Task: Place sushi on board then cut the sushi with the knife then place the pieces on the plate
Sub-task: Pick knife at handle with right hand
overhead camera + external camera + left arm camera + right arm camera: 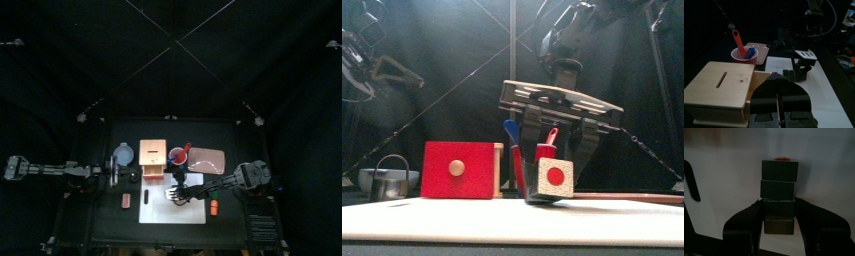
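Note:
The sushi roll (779,183), a row of dark green blocks, lies on the white cutting board (191,212). From the front its white and red end (553,178) faces me, slightly tilted. My right gripper (779,205) reaches down over the roll's near end, its jaws closed against the sides of the second-to-last block. The red cup (540,160) with the blue knife (513,145) and the red knife (551,138) stands just behind the roll. The pink tray (210,160) lies behind the board at the right. My left gripper (781,102) hovers shut and empty by the table's left side.
The wooden box (152,157) with its red drawer front (457,170) stands behind the board. A blue-grey bowl (123,155) sits to its left. A small red toy (127,200) lies left of the board and an orange one (213,207) right of it.

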